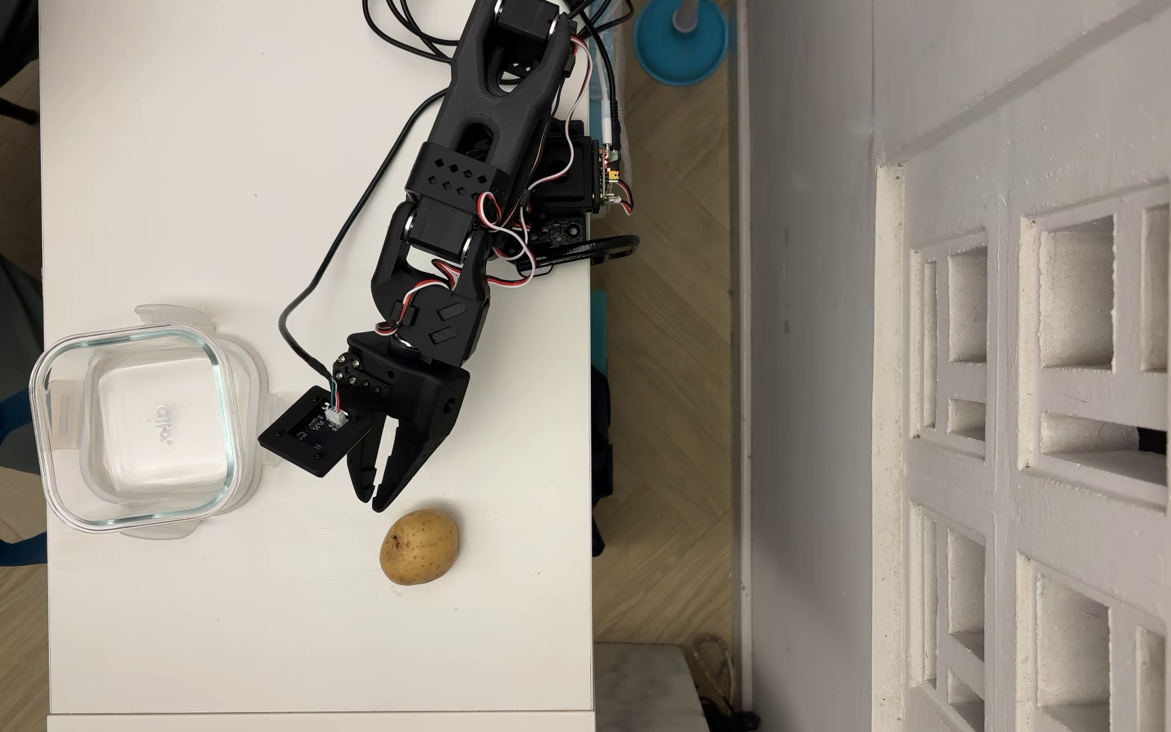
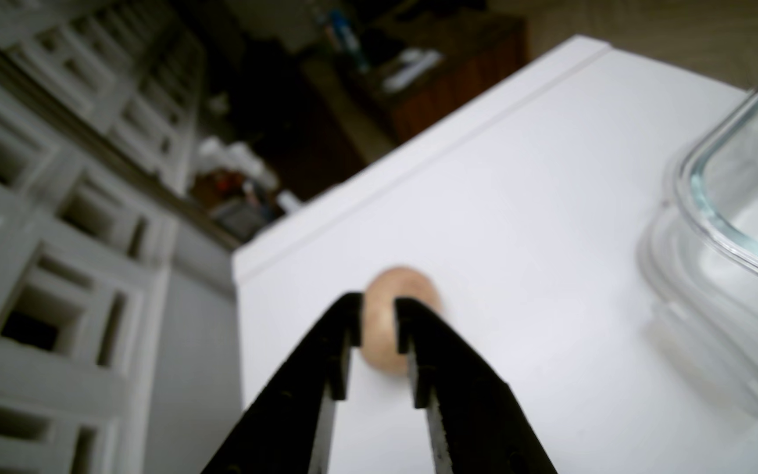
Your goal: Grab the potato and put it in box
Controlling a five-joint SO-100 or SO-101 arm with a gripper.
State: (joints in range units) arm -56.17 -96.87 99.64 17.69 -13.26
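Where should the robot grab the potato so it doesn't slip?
Probably around its middle, across the narrow width. The potato is a smooth oval lying free on the table, nothing touching it. The gripper hangs just short of it, jaws slightly apart, so they should open wider and come down from above, one jaw on each long side.

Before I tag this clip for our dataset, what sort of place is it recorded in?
Probably a home room, not a lab. The arm works on a white table over herringbone wood flooring, beside a white panelled door or cabinet front. A glass food box and a potato suggest a household.
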